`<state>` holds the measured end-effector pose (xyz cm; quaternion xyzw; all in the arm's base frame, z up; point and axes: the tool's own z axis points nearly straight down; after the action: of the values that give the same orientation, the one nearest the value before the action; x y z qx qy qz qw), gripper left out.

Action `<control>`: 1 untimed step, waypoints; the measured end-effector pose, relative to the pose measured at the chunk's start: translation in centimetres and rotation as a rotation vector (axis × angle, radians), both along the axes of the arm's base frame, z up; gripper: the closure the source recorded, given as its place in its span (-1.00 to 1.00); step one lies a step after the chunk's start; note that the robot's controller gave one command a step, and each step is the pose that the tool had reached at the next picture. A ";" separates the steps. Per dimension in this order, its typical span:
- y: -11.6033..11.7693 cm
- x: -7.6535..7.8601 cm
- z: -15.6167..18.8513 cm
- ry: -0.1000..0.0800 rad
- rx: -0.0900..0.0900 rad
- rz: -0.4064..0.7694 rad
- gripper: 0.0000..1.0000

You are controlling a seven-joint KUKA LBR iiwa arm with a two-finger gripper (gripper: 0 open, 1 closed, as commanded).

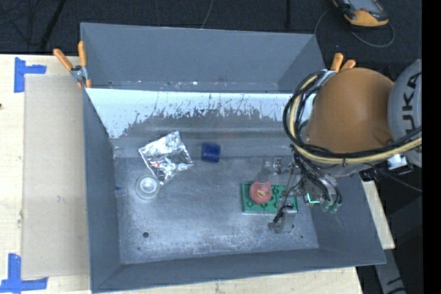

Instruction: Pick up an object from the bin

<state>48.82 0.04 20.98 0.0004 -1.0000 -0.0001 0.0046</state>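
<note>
The hand [282, 215], its grip impossible to tell, hovered at the right edge of a flat green card [249, 202] bearing a red round disc [260, 192], low right in the grey metal bin [207, 248], while the pale arm link [406, 103] showed the letters "UK".

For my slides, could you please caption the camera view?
Gripper at the right edge of a green card bearing a red disc; crumpled foil, blue block, clear cup leftward.

Crumpled foil [165, 155] lies toward the bin's [207, 234] left wall. Blue block [211, 152] near it, rightward. Clear round cap [146, 187] just beside the foil.
</note>
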 end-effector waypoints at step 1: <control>-3.0 6.0 -9.1 -0.006 -0.001 -0.065 -1.00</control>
<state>54.86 -2.96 11.87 -0.0320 -0.9995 0.0003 0.0015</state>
